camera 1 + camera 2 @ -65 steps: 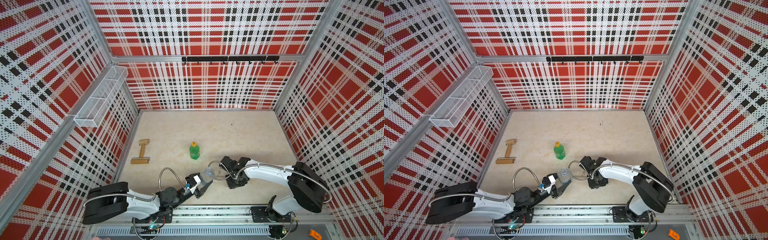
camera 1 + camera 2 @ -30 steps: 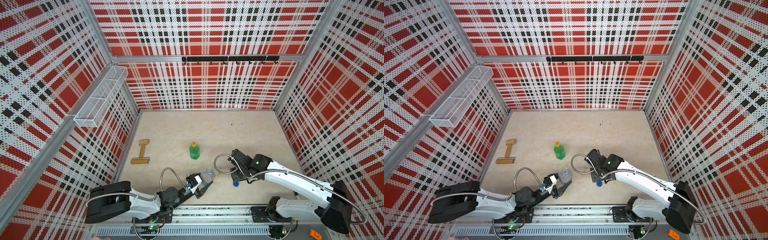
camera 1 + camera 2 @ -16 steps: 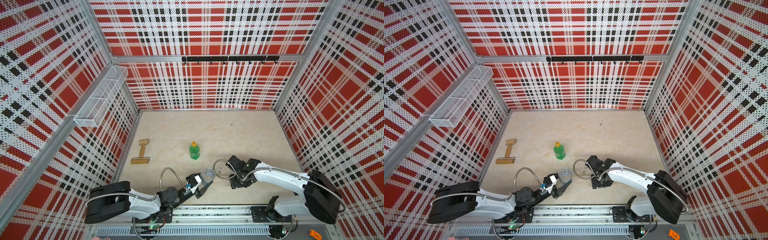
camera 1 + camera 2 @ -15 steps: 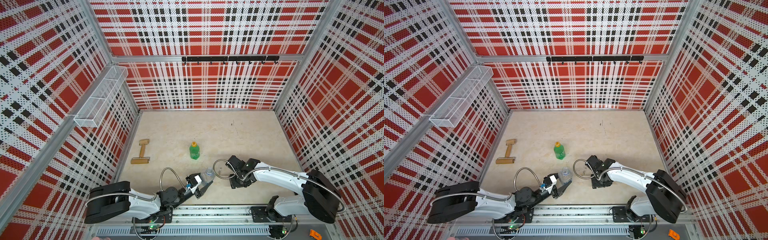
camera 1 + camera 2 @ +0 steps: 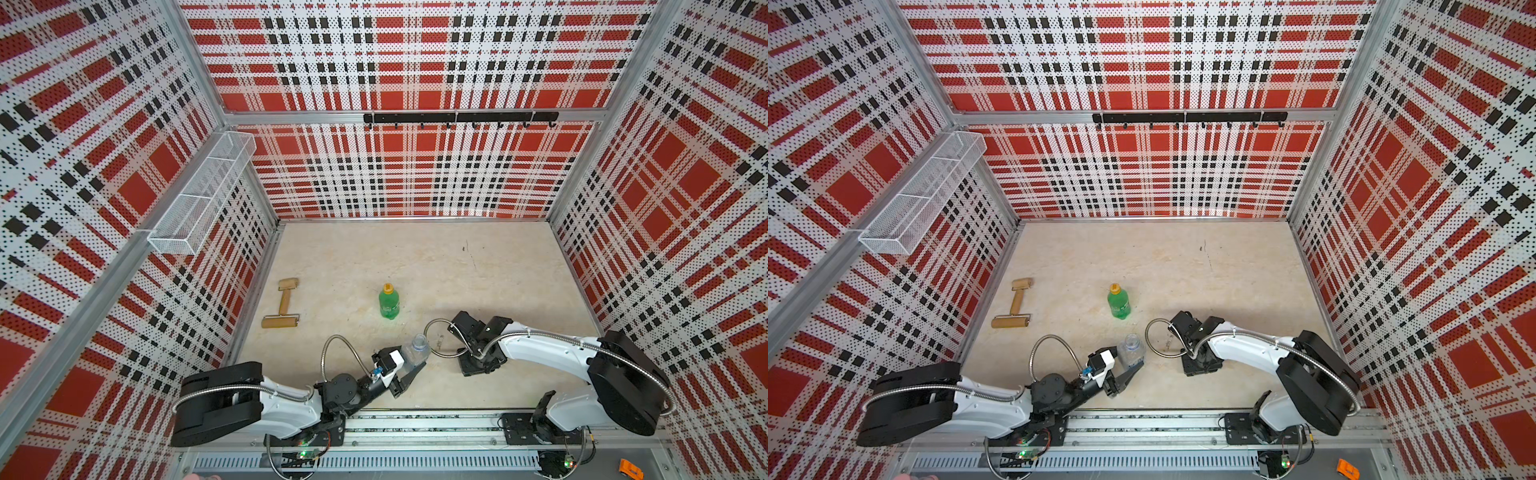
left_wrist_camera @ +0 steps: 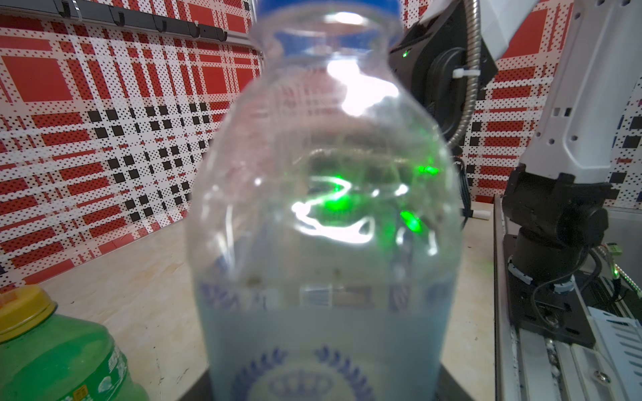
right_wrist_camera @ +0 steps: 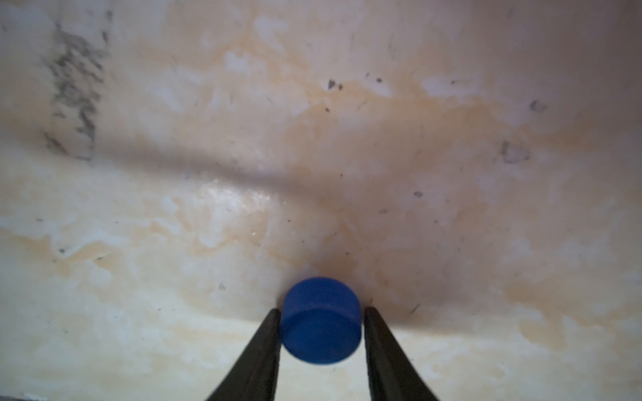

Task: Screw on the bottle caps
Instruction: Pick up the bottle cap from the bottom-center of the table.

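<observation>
Right arm has swung back and come down since a second ago: the blue cap [image 7: 321,323], then lying bare on the table [image 5: 415,257], now sits between the fingers of the right gripper [image 7: 322,310]. In the right wrist view both black fingers [image 7: 267,333] press the cap's sides, with the cap on the table. The left gripper [image 5: 413,360] clamps the clear bottle [image 5: 419,348] low on its body, neck up and open; contents cannot be told. The green bottle [image 5: 389,305] stands mid-table, apart from both grippers, with the yellow cap [image 5: 387,287] on its neck.
</observation>
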{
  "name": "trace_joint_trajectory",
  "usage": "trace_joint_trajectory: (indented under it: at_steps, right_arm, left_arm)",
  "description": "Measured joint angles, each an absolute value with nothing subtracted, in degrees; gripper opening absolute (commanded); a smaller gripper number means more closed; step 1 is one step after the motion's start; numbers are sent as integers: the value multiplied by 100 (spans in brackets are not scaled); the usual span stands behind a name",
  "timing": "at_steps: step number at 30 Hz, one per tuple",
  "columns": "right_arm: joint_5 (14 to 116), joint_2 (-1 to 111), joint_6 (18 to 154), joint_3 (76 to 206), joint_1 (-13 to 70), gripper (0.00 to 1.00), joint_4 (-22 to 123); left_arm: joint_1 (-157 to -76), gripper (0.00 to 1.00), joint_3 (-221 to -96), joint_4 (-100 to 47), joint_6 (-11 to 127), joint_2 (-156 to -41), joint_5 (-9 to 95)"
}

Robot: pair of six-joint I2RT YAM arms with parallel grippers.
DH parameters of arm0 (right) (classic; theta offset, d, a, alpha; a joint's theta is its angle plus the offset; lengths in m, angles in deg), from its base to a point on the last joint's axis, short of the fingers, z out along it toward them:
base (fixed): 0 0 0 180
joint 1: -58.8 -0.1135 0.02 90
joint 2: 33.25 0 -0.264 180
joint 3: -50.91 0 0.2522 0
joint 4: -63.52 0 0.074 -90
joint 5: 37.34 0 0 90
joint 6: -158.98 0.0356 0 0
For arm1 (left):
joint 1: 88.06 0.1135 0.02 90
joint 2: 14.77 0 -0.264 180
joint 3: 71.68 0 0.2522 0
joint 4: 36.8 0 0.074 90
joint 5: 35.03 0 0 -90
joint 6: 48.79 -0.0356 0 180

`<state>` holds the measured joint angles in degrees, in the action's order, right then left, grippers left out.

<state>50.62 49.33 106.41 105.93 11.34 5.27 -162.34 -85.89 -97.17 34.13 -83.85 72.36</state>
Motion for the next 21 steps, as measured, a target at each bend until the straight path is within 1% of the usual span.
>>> trace_joint_trajectory:
  at_steps: [5,9,13,17,21]
  right_arm:
    - [4998,4959,10602,10613,1134,38,512]
    - [4948,4953,10582,10619,1134,37,468]
    - [4806,4723,10510,10792,1134,36,114]
    - [4576,4199,10298,11509,1134,35,-417]
    - [4563,3735,9988,12344,1132,34,-769]
  left_arm:
    - [-16234,57,-8589,-9717,3411,-8449,7238]
    - [-16234,57,-8589,-9717,3411,-8455,7238]
    - [-16234,57,-8589,-9719,3413,-8468,7236]
    - [-16223,58,-8589,-9763,3418,-8604,7206]
    - [-16223,58,-8589,-10016,3411,-8923,7162]
